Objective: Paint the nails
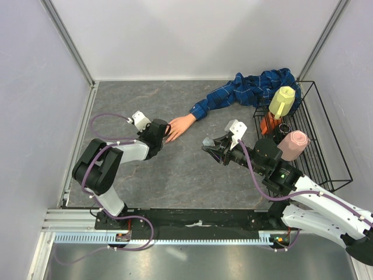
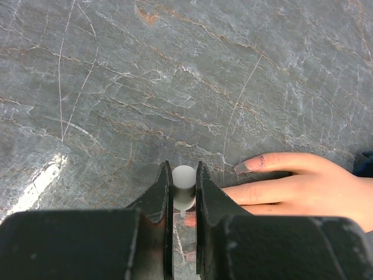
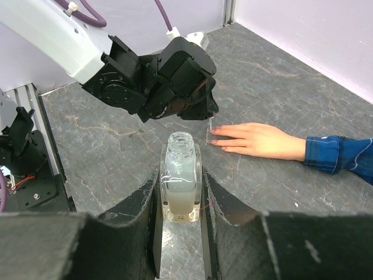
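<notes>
While the nails [image 2: 242,168] sit at the left-pointing tips of the mannequin hand [image 1: 179,126], flat on the worktop [image 1: 134,99], at least one looks tinted pink. The rest I cannot judge. The left claw [image 2: 183,172] is clenched on a white brush cap [image 2: 184,188] just beside them. The right claw [image 3: 181,157], nearer, grips the open polish bottle [image 3: 179,181]. Painting seems begun, not finished.

Wire rack [image 1: 326,153], yellow bottle [image 1: 282,100], perhaps cup [image 1: 292,144]

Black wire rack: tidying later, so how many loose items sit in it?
4: a yellow plastic bottle farthest, an orange item and a dark round cup midway, a pink cup nearest. Others may be hidden.
</notes>
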### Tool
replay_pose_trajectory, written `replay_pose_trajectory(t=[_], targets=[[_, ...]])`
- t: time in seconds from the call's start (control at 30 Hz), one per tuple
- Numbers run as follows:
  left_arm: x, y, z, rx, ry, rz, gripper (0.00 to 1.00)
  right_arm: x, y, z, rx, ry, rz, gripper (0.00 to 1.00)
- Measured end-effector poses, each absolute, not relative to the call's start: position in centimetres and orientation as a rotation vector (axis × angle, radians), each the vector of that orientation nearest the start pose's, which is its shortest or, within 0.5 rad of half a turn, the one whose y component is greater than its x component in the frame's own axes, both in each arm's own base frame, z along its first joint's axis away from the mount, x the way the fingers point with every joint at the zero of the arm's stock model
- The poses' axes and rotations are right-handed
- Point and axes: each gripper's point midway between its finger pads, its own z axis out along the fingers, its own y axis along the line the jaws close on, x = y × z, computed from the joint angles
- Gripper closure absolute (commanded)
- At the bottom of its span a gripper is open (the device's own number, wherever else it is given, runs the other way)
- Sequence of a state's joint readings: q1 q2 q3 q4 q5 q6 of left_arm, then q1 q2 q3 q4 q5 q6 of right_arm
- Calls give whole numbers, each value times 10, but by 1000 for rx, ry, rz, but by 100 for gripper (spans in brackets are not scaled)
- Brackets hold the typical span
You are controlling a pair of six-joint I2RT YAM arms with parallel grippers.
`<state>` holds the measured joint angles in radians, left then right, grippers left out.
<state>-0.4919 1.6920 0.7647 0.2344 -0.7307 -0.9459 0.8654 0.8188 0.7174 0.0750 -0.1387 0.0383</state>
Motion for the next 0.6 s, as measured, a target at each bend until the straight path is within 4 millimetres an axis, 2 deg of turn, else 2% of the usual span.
replay_pose_trajectory(t=[0.6], targets=[[400, -109, 55, -820, 1904, -38, 98, 198, 272, 291, -768, 1473, 806, 100]])
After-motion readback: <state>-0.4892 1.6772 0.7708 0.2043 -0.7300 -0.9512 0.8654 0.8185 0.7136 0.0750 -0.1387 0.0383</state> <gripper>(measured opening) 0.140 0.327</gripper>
